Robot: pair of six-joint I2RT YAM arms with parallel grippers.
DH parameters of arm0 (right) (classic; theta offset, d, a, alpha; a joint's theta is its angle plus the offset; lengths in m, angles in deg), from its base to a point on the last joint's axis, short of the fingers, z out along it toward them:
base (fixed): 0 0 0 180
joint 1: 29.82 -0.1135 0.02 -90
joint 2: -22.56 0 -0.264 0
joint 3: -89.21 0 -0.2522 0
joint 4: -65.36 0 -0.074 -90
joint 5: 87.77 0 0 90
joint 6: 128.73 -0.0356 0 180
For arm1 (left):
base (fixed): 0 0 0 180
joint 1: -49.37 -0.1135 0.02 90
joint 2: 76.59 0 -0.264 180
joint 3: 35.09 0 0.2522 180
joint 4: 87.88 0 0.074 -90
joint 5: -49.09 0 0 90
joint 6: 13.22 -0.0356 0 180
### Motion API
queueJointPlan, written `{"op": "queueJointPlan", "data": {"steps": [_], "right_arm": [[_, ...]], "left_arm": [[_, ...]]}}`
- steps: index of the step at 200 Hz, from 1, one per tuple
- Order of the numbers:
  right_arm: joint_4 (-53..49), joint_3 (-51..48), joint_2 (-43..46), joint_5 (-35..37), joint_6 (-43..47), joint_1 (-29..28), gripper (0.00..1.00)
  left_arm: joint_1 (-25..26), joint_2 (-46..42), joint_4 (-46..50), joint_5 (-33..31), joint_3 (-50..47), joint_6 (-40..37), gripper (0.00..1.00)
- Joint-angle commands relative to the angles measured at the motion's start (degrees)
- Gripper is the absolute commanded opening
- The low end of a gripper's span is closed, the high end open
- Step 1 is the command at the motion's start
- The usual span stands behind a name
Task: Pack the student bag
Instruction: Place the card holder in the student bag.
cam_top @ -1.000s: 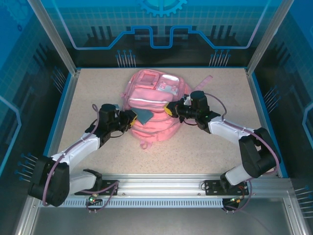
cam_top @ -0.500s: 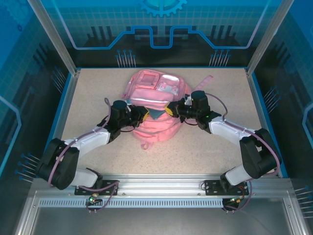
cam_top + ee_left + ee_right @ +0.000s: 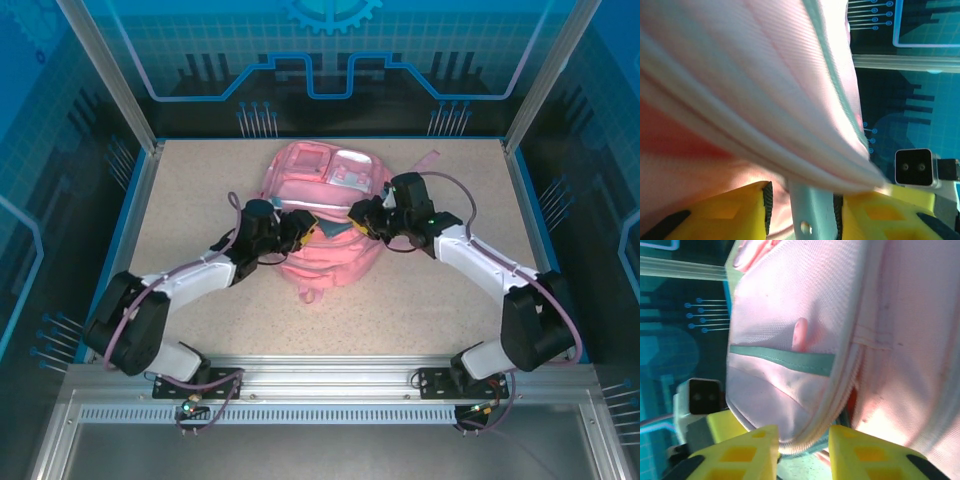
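The pink student bag (image 3: 312,168) lies in the middle of the table, its front pockets facing up. My left gripper (image 3: 298,228) is at its left side and my right gripper (image 3: 360,213) at its right, both at the open zip edge. A flat blue-green booklet (image 3: 326,229) sticks into the opening between them. In the left wrist view the booklet (image 3: 812,210) stands between my yellow fingers (image 3: 740,210), resting against the right pad with a gap at the left one. In the right wrist view the bag's zip edge (image 3: 810,437) hangs loose between my parted fingers (image 3: 855,450).
Speckled tabletop (image 3: 200,190) surrounds the bag, bounded by blue side walls and a metal rail (image 3: 320,378) at the near edge. A pink strap (image 3: 425,160) trails off behind the bag at the right. The other arm's wrist camera (image 3: 913,166) is close across the bag.
The left gripper travelled right, carrying the booklet into the bag's opening, then parted its jaws. The right gripper shifted slightly right and let go of the zip edge.
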Motion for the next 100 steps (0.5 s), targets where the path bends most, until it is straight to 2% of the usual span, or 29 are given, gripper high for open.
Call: {"op": "queueJointPlan", "data": {"steps": [1, 10, 31, 50, 100], "right_arm": [[-11.6, 0.6, 3.0, 4.6, 10.8, -1.3, 0.37], [-12.6, -0.1, 4.1, 6.6, 12.1, -2.7, 0.36], [-15.6, -0.6, 5.7, 13.0, 14.3, -7.4, 0.25], [-15.9, -0.2, 5.3, 17.1, 14.7, -11.2, 0.2], [-11.7, 6.0, -3.8, 19.4, 15.4, -15.5, 0.13]], "left_arm": [[-0.1, -4.9, 10.1, 1.5, 0.2, -6.3, 0.41], [-0.5, -6.1, 13.5, 1.6, 0.1, -8.0, 0.42], [-2.1, -8.3, 18.2, 1.9, 0.2, -12.1, 0.39], [-3.6, -10.1, 20.6, 1.5, 0.8, -14.4, 0.38], [-9.8, -12.0, 26.3, 1.8, 3.3, -19.4, 0.41]]}}
